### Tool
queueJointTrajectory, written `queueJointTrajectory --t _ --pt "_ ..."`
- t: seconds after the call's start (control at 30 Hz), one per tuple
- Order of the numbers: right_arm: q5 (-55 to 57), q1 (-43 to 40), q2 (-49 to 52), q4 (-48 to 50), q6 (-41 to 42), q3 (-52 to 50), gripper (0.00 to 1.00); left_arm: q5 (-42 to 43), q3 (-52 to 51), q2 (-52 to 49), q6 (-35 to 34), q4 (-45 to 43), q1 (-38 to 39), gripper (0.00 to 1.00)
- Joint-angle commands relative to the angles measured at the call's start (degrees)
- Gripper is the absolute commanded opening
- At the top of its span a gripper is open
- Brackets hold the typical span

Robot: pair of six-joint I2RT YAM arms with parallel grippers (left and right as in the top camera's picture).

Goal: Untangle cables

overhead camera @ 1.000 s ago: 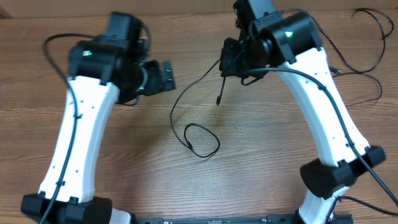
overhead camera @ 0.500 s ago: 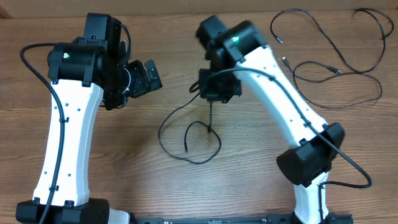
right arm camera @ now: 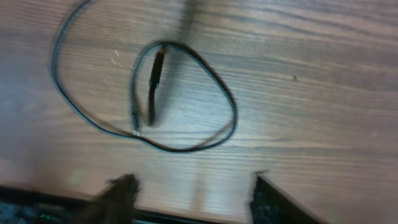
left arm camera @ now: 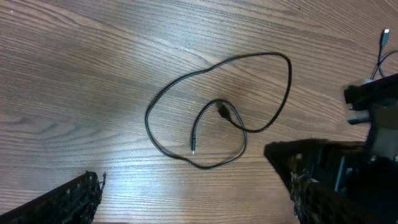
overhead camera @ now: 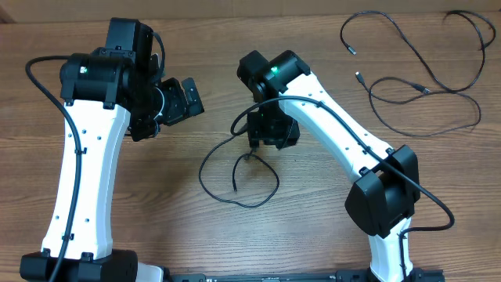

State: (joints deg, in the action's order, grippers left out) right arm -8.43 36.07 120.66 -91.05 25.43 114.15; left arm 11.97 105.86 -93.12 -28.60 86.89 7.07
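Observation:
One thin black cable [overhead camera: 202, 174] lies in a loose loop on the wooden table at centre, both plug ends inside the loop. The left wrist view shows this cable [left arm camera: 147, 121] lying flat, and the right wrist view shows the cable [right arm camera: 233, 118] just ahead of the fingers. My right gripper [overhead camera: 266, 138] hovers over the loop's far edge; the right gripper [right arm camera: 193, 182] is open with nothing between its fingers. My left gripper [overhead camera: 180, 100] stands open to the loop's upper left, and in its own view the left gripper [left arm camera: 189, 180] is wide open and holds nothing.
Two more thin black cables [overhead camera: 423, 90] sprawl in long curves at the table's far right corner, apart from the central loop. The right arm's white link [overhead camera: 344, 137] crosses the table from the front right. The right gripper's body [left arm camera: 373, 102] shows at the left wrist view's right edge.
My right gripper has swung left and down over the table centre and opened, letting go of the cable end. The cable has dropped into a flat loop. The left arm shifted slightly left.

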Motion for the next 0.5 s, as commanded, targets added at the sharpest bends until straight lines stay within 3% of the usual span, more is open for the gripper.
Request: queueJointTrajectory --t 0.0,0.07,0.33,0.47 --pt "2.47 -0.15 -0.09 -0.42 -0.44 -0.5 0.71 0.04 1.29 0.96 -0.59 0.11 -0.02 1.0" --pt "2.62 -0.2 -0.11 -0.9 -0.46 -0.5 0.83 0.04 1.29 0.96 -0.59 0.09 -0.02 1.0" --pt "0.35 -0.46 -0.11 1.53 -0.74 -0.5 0.86 -0.37 1.27 0.94 -0.59 -0.22 -0.02 1.0" --pt "-9.38 -0.46 -0.11 5.99 -8.11 -0.5 0.87 -0.35 1.27 0.92 -0.61 -0.63 -0.02 0.99"
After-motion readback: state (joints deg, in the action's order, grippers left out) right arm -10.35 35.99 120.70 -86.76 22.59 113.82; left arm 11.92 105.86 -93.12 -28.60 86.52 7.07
